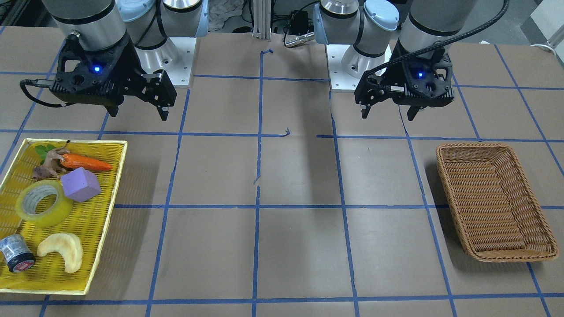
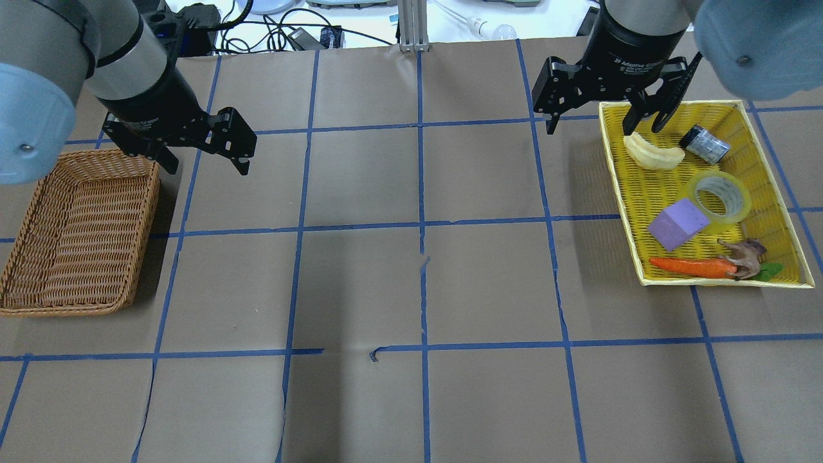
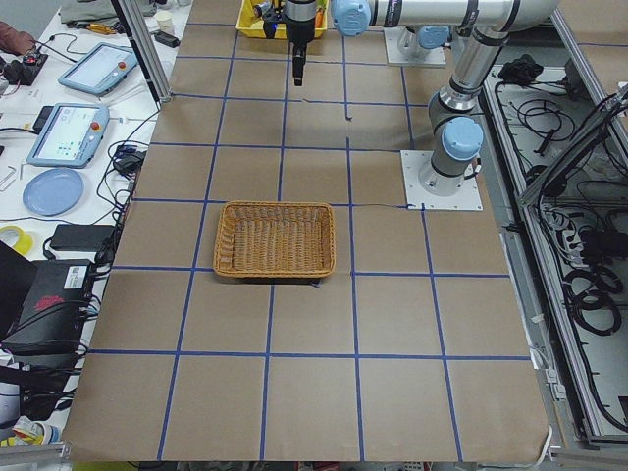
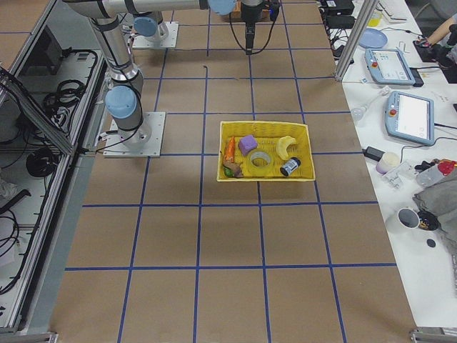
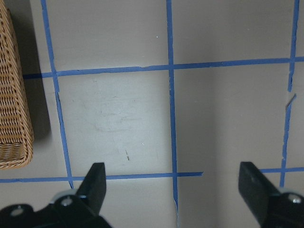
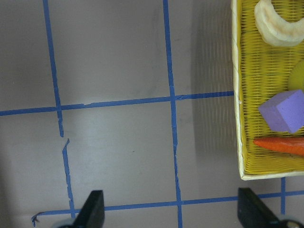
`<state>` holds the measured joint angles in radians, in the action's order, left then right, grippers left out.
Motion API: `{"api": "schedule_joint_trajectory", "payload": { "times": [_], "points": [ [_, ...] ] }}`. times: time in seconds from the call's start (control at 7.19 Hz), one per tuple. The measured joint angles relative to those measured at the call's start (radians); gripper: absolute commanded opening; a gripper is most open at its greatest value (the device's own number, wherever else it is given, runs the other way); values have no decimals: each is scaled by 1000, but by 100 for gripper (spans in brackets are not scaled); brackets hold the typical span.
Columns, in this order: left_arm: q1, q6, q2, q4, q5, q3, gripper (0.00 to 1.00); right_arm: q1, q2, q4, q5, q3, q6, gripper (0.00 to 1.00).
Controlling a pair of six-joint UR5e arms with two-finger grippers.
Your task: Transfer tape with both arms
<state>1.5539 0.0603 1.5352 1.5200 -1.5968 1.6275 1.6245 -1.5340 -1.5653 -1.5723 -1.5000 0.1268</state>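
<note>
The tape (image 1: 42,202) is a yellowish translucent roll with a grey-white core. It lies flat in the yellow tray (image 1: 118,176) on my right side, and also shows in the overhead view (image 2: 719,196) and the exterior right view (image 4: 258,161). My right gripper (image 1: 139,115) hangs open and empty above the table near the tray's edge (image 2: 589,128), apart from the tape. My left gripper (image 1: 388,116) is open and empty, hovering by the wicker basket's (image 2: 83,157) corner (image 2: 207,168). Both wrist views show wide-apart fingers (image 5: 92,185) (image 6: 92,209) over bare table.
The tray also holds a carrot (image 1: 86,163), a purple block (image 1: 80,184) touching the tape, a cream crescent (image 1: 61,251), a dark cylinder with a red end (image 1: 16,255) and a brown toy figure (image 1: 50,163). The brown basket (image 1: 445,152) holds nothing. Blue tape lines grid the table.
</note>
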Motion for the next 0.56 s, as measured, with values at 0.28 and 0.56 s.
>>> {"api": "schedule_joint_trajectory", "payload": {
  "times": [0.28, 0.56],
  "points": [
    [0, 3, 1, -5, 1, 0, 100, 0, 0, 1, 0, 0, -1, 100],
    [-1, 3, 2, -8, 1, 0, 100, 0, 0, 1, 0, 0, 0, 100]
  ]
}}
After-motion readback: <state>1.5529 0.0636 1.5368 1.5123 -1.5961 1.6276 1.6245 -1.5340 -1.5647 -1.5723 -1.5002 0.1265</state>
